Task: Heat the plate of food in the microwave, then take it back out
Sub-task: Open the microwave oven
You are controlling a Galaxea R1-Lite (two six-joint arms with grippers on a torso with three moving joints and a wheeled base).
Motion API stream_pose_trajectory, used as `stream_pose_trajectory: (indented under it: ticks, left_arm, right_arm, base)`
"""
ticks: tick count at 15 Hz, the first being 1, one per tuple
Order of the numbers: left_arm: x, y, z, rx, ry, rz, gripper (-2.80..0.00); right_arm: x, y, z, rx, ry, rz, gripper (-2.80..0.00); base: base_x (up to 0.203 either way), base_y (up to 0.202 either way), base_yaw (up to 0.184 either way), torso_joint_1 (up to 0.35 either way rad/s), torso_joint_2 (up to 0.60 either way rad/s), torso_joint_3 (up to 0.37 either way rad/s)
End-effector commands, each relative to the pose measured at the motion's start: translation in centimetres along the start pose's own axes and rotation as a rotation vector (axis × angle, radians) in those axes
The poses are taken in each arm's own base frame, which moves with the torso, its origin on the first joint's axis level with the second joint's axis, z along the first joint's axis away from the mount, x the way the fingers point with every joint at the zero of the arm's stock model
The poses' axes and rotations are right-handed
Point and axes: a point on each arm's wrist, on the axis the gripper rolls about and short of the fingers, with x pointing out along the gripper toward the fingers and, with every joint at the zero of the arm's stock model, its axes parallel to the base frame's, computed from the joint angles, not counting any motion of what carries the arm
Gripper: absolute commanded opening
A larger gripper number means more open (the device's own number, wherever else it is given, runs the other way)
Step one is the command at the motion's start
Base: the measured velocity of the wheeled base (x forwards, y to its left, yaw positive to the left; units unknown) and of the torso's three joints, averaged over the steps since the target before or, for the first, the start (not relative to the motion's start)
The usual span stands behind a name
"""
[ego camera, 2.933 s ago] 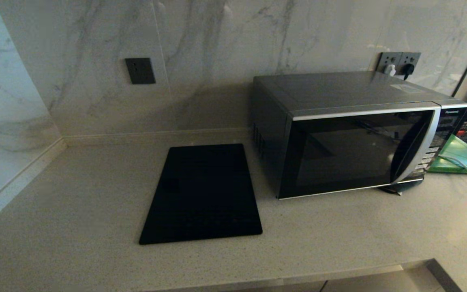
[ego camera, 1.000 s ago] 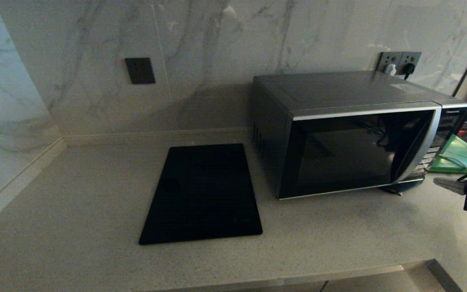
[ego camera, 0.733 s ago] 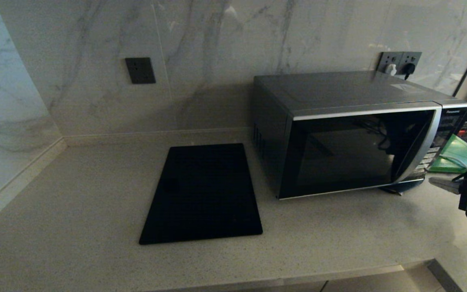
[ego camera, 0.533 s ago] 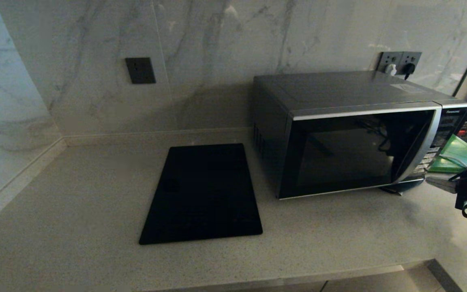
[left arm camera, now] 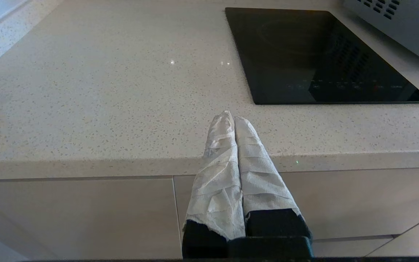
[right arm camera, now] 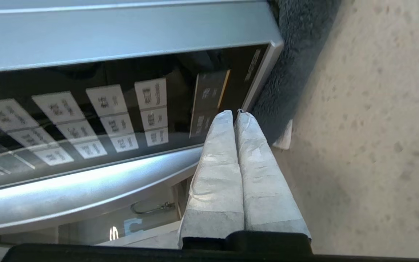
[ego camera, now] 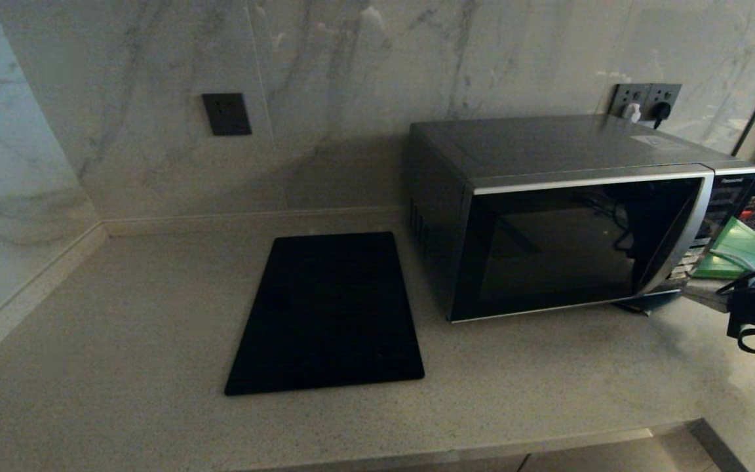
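The microwave point(ego camera: 574, 249) stands at the back right of the counter with its black glass door closed and its curved silver handle point(ego camera: 676, 242) beside the button panel point(right arm camera: 115, 105). My right gripper point(ego camera: 695, 296) is at the far right, shut, with its taped fingertips point(right arm camera: 224, 120) just short of the lowest buttons at the panel's bottom corner. My left gripper point(left arm camera: 233, 117) is shut and holds nothing, low in front of the counter's front edge. The plate of food is out of view.
A flat black cooktop panel point(ego camera: 328, 314) lies on the counter left of the microwave. A green board point(ego camera: 744, 252) sits to the right of it. A dark pad point(right arm camera: 296, 54) pokes out under the microwave's corner. Wall sockets point(ego camera: 645, 98) sit behind.
My right gripper has come into the head view from the right edge and crept left and down toward the microwave's button panel. Nothing else has moved.
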Motion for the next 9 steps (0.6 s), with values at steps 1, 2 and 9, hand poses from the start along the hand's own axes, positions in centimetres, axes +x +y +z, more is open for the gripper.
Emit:
stream_pose_trajectory:
  ticks: [1, 2, 9]
  left_arm:
    - [0.0, 0.0, 0.0, -0.001, 0.0, 0.0, -2.8]
    - [0.0, 0.0, 0.0, -0.001, 0.0, 0.0, -2.8]
    - [0.01, 0.0, 0.01, -0.001, 0.001, 0.001, -2.8]
  right_arm:
    - [0.23, -0.17, 0.33, -0.001, 0.003, 0.007, -2.8]
    - [0.34, -0.18, 0.42, -0.007, 0.003, 0.01, -2.8]
    - [1.09, -0.04, 0.68, -0.057, -0.002, 0.034, -2.8]
  base:
    - [0.0, 0.0, 0.0, 0.0, 0.0, 0.0]
    - [0.0, 0.0, 0.0, 0.0, 0.0, 0.0]
    - [0.0, 0.0, 0.0, 0.0, 0.0, 0.0]
